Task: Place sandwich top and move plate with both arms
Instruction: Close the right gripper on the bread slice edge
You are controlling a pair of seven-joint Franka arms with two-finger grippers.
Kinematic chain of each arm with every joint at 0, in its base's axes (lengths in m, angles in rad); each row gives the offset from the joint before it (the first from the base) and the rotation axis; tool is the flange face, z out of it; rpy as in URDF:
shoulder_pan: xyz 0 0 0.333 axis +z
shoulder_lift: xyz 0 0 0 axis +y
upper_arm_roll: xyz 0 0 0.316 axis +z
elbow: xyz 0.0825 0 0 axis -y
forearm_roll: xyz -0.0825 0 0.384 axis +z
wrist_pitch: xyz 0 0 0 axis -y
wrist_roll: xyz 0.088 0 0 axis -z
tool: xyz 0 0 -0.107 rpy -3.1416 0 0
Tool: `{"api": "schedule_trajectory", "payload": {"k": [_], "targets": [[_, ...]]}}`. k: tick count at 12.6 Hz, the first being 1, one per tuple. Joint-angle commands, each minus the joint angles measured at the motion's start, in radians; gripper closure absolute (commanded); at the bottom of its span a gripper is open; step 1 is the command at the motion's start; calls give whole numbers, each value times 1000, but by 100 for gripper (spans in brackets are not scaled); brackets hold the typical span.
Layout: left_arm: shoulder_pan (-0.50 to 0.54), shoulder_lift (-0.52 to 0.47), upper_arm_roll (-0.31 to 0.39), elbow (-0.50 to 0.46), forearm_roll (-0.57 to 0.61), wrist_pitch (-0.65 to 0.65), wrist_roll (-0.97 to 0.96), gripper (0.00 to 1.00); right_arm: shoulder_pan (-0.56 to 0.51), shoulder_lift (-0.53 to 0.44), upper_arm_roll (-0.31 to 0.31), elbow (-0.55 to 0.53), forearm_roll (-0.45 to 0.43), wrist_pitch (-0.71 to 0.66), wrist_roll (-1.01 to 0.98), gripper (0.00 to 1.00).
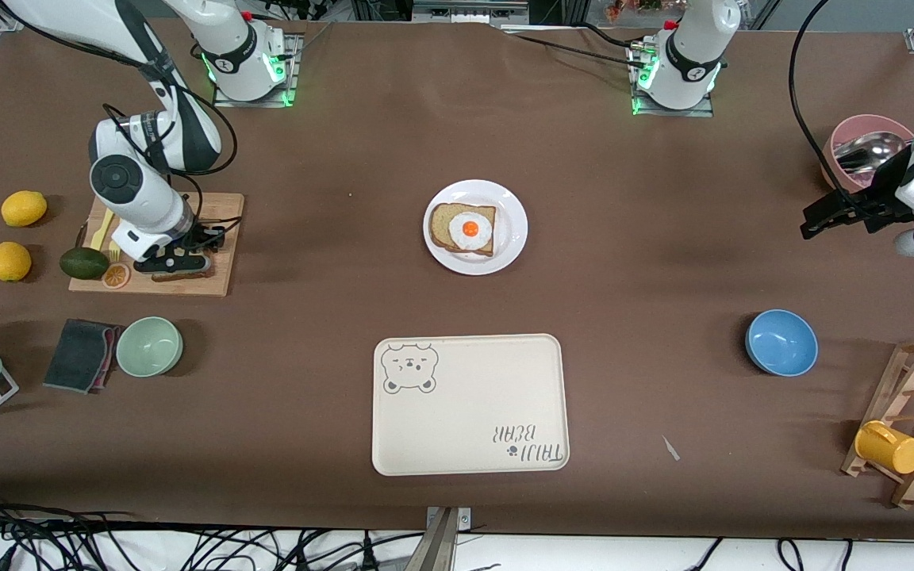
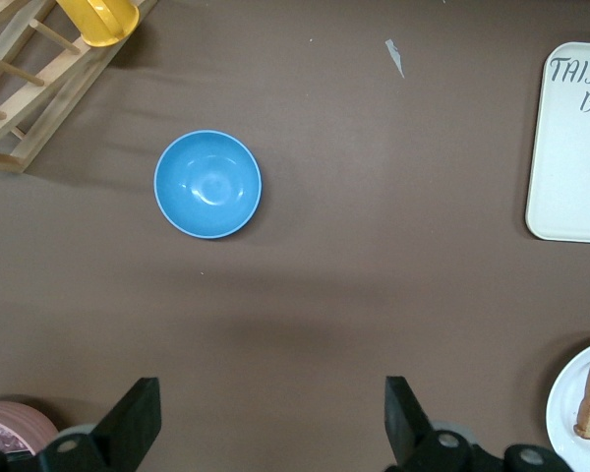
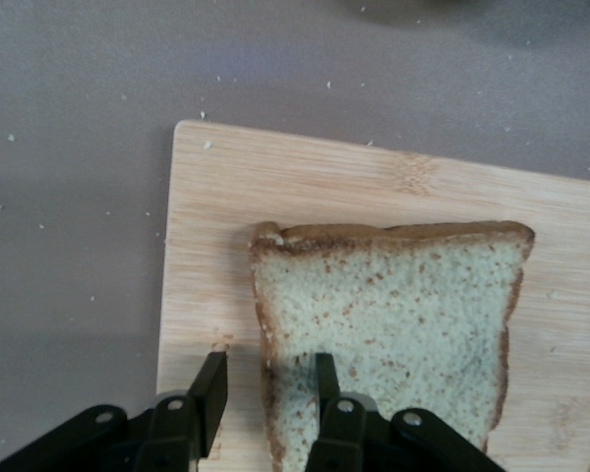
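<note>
The sandwich top (image 3: 393,315), a light speckled slice with a brown crust, lies flat on a wooden cutting board (image 3: 374,187) at the right arm's end of the table. My right gripper (image 3: 270,362) is down at it with its jaws part open. One finger stands over the slice and the other over bare board, with the crust edge between them. In the front view the right gripper (image 1: 187,262) hides most of the sandwich top (image 1: 179,275). The white plate (image 1: 514,238) sits mid-table and holds a darker bread slice with a fried egg (image 1: 470,229). My left gripper (image 1: 806,224) (image 2: 270,388) waits open in the air over bare table.
A cream bear-print tray (image 1: 469,404) lies nearer the camera than the plate. A blue bowl (image 1: 781,342), a pink bowl (image 1: 862,131) and a wooden rack with a yellow cup (image 1: 889,446) stand at the left arm's end. Two lemons (image 1: 23,208), an avocado (image 1: 84,263) and a green bowl (image 1: 148,346) surround the board.
</note>
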Motion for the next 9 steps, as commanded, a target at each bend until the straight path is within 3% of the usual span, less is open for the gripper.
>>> {"api": "schedule_trajectory", "payload": {"k": [1,3,4,5,9], "targets": [[0,-12,-6,-10,29,-6,-7,0,3,11,0,17,-41,-12,44,57],[0,-12,-6,-10,29,-6,-7,0,2,23,-2,17,-41,-10,47,60],[2,-12,-6,-10,29,-6,-5,0,2,27,-2,17,-41,-10,51,78],[2,-12,-6,-10,29,-6,-7,0,3,32,-2,17,-41,-10,63,89],[2,-11,-6,-10,29,-6,-7,0,5,38,0,17,-53,-9,76,100]]}}
